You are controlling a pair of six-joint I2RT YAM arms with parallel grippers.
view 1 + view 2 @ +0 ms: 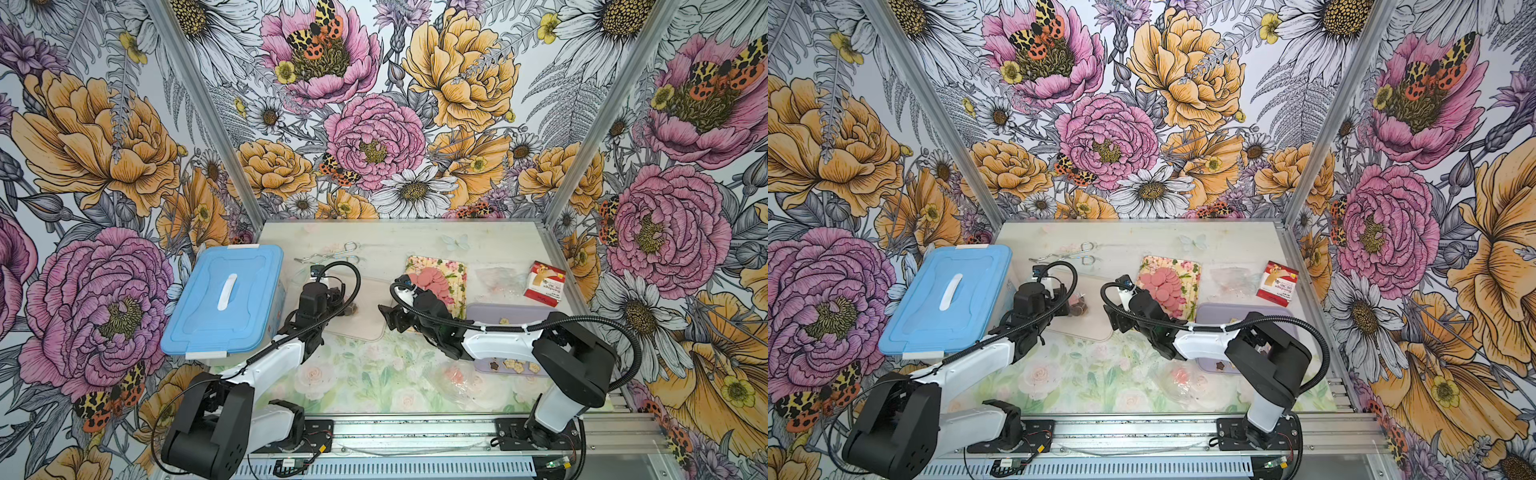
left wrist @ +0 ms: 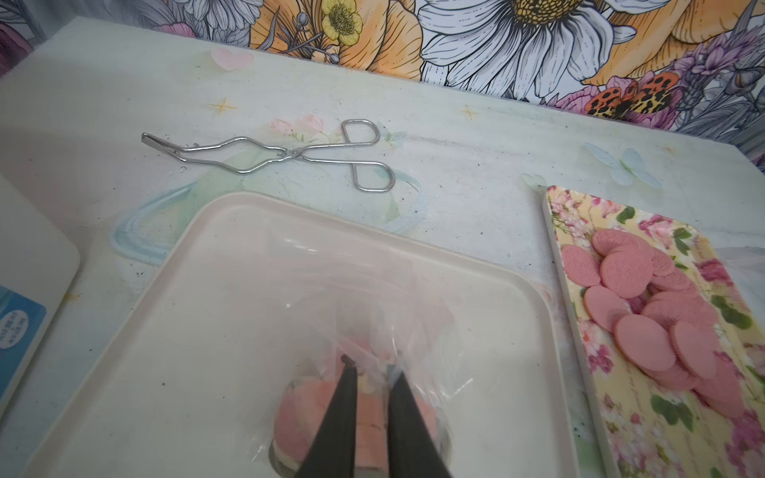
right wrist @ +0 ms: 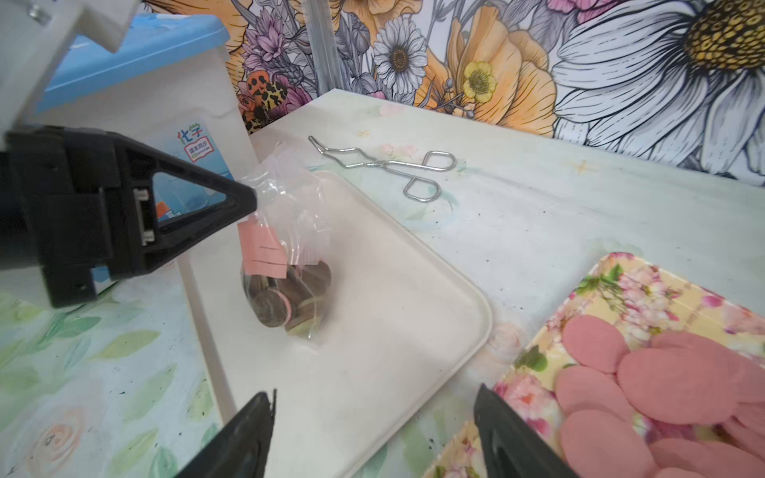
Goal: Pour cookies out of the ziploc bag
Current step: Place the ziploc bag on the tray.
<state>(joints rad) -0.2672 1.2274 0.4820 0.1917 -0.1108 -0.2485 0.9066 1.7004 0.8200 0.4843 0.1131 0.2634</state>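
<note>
Pastel floral tabletop (image 1: 353, 374): the right gripper (image 3: 374, 391) gapes empty. Beyond, the ziploc bag (image 3: 289, 231) of cookies (image 3: 285, 298) slumps on the cream tray (image 3: 414, 310). Its film looks limp and slippery and its load brittle, so it is probably best pinched at a bottom corner. The left gripper (image 2: 370, 364) flanks its bunched top; grip unclear.

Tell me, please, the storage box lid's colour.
The lid is light blue, clearest in a top view.

Bright, soft light all over — shadows are faint. Wrist views bend at the edges, and the left end effector (image 2: 372, 368) looks blurry up close. Both top views look clearer.
</note>
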